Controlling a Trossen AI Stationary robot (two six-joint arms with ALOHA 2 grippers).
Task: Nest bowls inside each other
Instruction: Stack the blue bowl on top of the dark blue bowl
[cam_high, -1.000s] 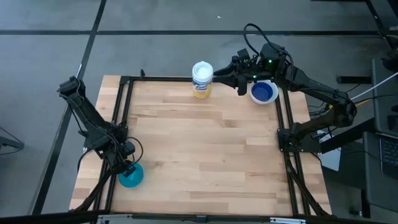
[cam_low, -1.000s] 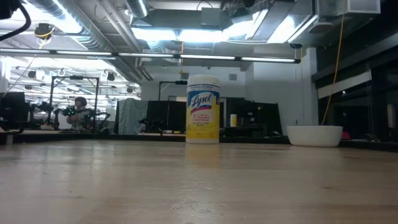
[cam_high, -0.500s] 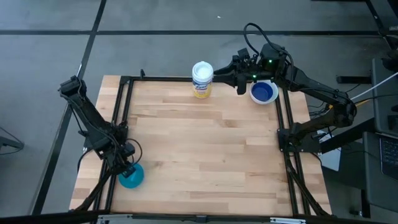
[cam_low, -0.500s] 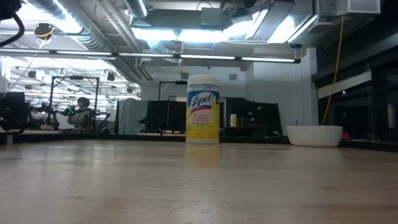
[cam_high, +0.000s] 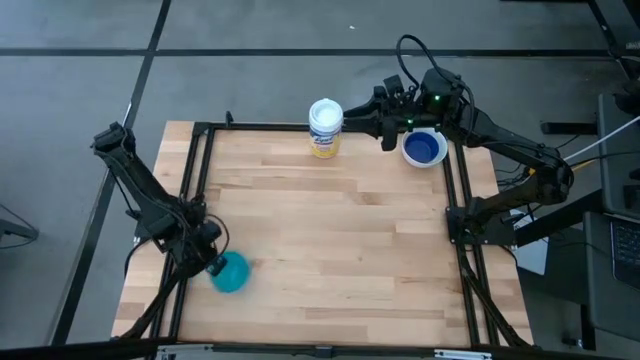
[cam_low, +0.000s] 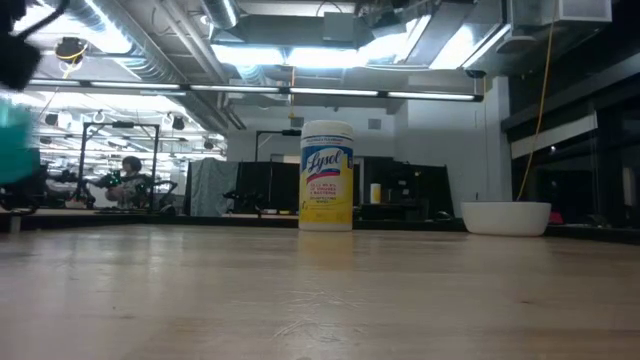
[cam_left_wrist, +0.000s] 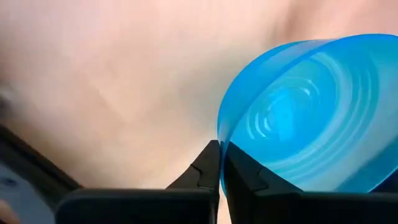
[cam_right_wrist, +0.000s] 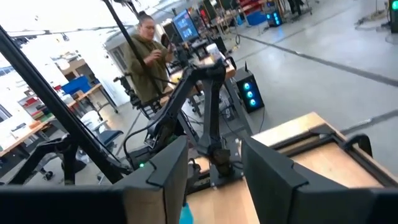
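A teal bowl (cam_high: 231, 272) hangs tipped on its side near the table's near left corner, held by my shut left gripper (cam_high: 211, 266). It shows as a teal blur (cam_low: 14, 140) above the tabletop in the low view. A dark blue bowl (cam_high: 423, 149) sits inside a white bowl (cam_low: 506, 217) at the far right. My right gripper (cam_right_wrist: 214, 180) hovers open high above the far edge, next to those two bowls, with nothing between its fingers. My left gripper pinches the teal bowl's rim (cam_left_wrist: 220, 138), with one finger (cam_left_wrist: 242, 177) inside the bowl and the other outside. The fingers slant steeply down from above. The bowl is lifted clear of the table, tipped so its opening faces the wrist camera.
A white cylindrical container with a yellow label (cam_high: 325, 127) stands at the middle of the far edge. Black frame rails (cam_high: 200, 180) run along the table's left, right and far sides. Bare wood (cam_high: 330, 240) fills the middle. A person (cam_right_wrist: 144, 56) stands in the room beyond.
My left gripper has shut on the teal bowl's rim and risen slightly, shifting a little toward the table's right. The bowl, which sat upright on the table, is now lifted clear and tipped onto its side.
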